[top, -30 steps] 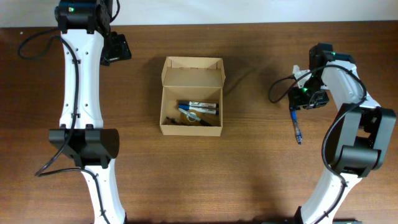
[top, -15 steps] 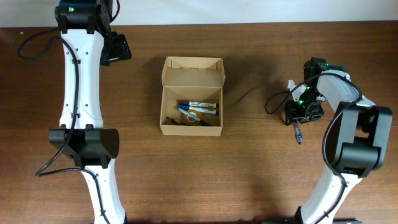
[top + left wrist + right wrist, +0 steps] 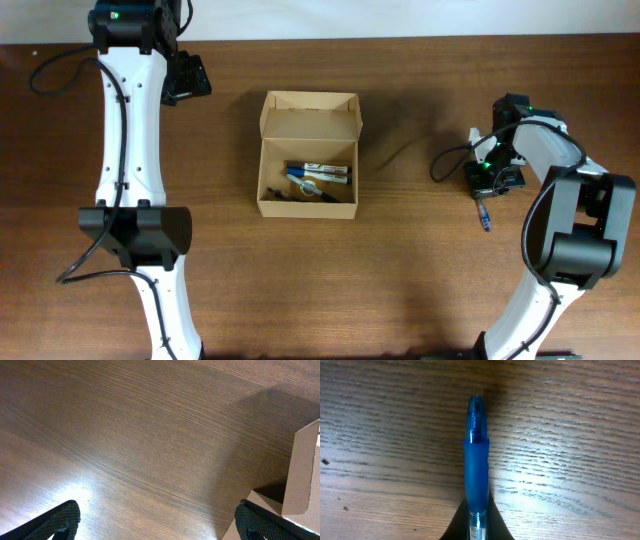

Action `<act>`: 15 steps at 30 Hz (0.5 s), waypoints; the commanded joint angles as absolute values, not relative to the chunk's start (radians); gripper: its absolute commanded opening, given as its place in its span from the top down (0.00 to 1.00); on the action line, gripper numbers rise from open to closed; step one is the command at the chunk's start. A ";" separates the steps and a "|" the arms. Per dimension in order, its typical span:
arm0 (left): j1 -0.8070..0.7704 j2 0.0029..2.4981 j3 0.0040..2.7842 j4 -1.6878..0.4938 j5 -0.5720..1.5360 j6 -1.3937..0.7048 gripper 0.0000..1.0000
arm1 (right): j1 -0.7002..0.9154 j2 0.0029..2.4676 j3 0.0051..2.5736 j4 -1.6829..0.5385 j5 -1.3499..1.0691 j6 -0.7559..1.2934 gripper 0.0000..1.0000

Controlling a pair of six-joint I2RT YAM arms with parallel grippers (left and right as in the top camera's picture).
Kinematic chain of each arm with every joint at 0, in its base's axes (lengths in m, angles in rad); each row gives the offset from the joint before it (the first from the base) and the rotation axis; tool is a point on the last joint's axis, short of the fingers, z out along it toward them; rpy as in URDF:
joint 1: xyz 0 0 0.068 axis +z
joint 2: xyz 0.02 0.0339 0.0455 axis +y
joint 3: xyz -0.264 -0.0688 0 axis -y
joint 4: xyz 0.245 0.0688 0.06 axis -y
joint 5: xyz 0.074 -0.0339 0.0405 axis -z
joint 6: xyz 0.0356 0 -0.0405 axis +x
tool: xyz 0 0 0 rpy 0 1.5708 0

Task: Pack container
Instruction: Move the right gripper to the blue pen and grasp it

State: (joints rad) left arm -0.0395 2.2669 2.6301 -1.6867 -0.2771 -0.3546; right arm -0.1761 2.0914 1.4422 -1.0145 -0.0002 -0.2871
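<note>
- The worktop (image 3: pixel 400 280) is dark brown wood with a fine, close grain. A pale strip (image 3: pixel 400 18) runs along its far edge in the overhead view.
- A bright patch of reflected light falls on the wood in the left wrist view.
- The container (image 3: pixel 307 209) sits near the middle of the worktop, between the two arms and well apart from both. Its flap lid (image 3: pixel 310 122) is tilted back towards the far edge.
- Several markers (image 3: pixel 320 175) lie inside it, mostly white-bodied with some blue and black on them.
- The left arm reaches along the left side to the far edge. The left pincer (image 3: pixel 160 522) hangs over bare wood with its fingers spread wide and nothing between them. A corner of the box shows at the right of its view.
- The right arm bends inward at the right side and its wrist points down at the wood. The right pincer (image 3: pixel 476 525) is closed narrowly on a blue pen (image 3: pixel 476 460).
- The pen has a translucent blue barrel with a matte, darker blue grip sleeve. It sticks out beyond the black fingertips, low over the grain.
- The box is plain tan cardboard with side tabs on the lid.
- The arms are white shells with black joints, and a black cable (image 3: pixel 445 160) loops beside the right wrist.
</note>
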 commanded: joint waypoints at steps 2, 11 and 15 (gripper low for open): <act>-0.034 2.268 2.648 -1.687 -0.277 -0.342 0.00 | -0.167 2.081 1.478 -1.035 -0.104 -0.279 0.96; -0.035 2.268 2.648 -1.687 -0.277 -0.342 0.00 | -0.023 1.925 1.910 -1.244 -0.192 -0.276 0.96; -0.035 2.268 2.648 -1.687 -0.277 -0.342 0.00 | 0.142 1.896 2.136 -1.296 -0.192 -0.355 0.96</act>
State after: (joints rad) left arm -0.0395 2.2669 2.6305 -1.6867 -0.2771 -0.3546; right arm 0.0235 1.9633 2.0068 -1.2644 -0.1455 -0.2951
